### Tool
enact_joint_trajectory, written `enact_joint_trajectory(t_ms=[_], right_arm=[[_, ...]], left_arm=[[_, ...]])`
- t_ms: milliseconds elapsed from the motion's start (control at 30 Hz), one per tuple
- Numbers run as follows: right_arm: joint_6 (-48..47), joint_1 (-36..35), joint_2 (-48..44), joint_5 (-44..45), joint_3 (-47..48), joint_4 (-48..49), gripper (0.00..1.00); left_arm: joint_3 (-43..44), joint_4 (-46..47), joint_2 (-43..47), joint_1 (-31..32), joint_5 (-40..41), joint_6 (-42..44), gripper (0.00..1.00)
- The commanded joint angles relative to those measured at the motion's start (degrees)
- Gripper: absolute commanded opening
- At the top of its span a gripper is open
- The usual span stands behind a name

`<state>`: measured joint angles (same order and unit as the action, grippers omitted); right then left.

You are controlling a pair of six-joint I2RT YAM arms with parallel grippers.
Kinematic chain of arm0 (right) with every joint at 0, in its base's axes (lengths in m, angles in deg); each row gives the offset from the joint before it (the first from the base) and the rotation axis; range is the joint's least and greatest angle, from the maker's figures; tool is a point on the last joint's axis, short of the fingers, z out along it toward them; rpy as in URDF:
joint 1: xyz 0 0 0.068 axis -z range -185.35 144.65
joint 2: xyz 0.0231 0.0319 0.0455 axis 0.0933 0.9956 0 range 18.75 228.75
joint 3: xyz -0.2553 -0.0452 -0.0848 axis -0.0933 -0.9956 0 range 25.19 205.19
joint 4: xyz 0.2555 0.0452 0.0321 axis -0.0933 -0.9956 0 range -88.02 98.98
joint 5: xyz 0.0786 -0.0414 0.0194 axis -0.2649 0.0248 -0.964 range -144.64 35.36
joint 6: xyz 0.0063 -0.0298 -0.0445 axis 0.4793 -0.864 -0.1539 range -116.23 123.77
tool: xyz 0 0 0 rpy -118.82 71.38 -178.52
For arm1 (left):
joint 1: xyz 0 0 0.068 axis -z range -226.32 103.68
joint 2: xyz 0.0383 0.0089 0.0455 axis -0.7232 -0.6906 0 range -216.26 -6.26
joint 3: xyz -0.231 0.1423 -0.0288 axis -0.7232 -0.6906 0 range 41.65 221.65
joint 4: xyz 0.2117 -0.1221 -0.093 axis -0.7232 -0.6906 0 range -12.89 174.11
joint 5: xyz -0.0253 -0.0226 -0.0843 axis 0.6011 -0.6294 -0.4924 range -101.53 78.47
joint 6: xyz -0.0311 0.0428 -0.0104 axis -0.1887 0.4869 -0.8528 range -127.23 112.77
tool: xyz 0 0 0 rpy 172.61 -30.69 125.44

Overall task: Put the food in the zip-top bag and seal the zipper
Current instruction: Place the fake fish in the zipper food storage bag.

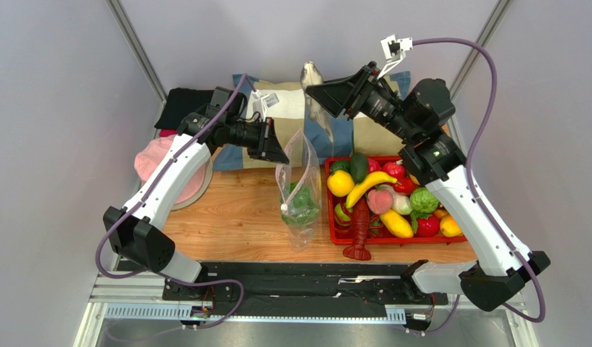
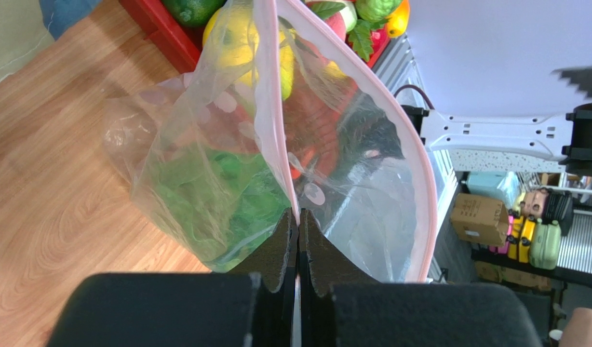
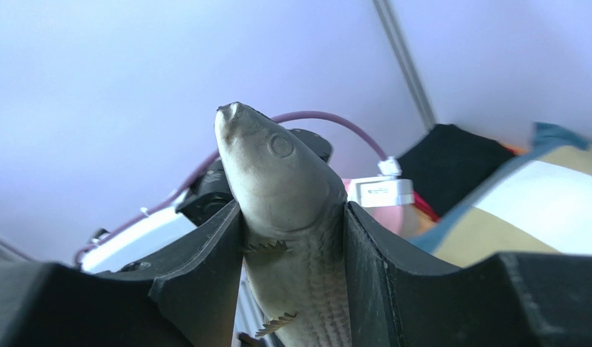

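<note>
The clear dotted zip-top bag stands on the wooden table with its mouth held up and open. The green lettuce head lies inside it and also shows in the left wrist view. My left gripper is shut on the bag's pink zipper edge. My right gripper is shut on the grey fish, held high above and behind the bag, head up. The fish's body hangs below the jaws. A dark green avocado lies in the red tray.
The red tray right of the bag holds a banana, lemons, peppers and other toy foods; a red lobster hangs over its front edge. A checked pillow lies behind. A pink hat sits at the left.
</note>
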<state>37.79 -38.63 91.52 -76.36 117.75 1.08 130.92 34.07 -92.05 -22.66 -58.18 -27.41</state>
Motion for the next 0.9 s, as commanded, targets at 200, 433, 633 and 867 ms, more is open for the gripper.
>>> enact_joint_trajectory(t_ms=[200,433,633,867], right_arm=[[12.7,-6.5,5.2,-4.0,-7.3,33.6,0.00],[2.2,-8.2,3.9,-9.1,-17.9,40.1,0.00],[-10.1,-8.1,4.4,-11.9,-28.2,46.9,0.00],[-18.7,-7.7,3.8,-17.0,-32.2,47.6,0.00]], left_arm=[[1.8,2.9,0.5,0.3,-2.9,-1.0,0.00],[1.7,2.7,0.8,0.3,-3.5,-0.6,0.00],[1.7,1.8,1.1,0.3,-4.8,0.5,0.00],[2.0,0.1,1.5,-0.2,-5.7,1.9,0.00]])
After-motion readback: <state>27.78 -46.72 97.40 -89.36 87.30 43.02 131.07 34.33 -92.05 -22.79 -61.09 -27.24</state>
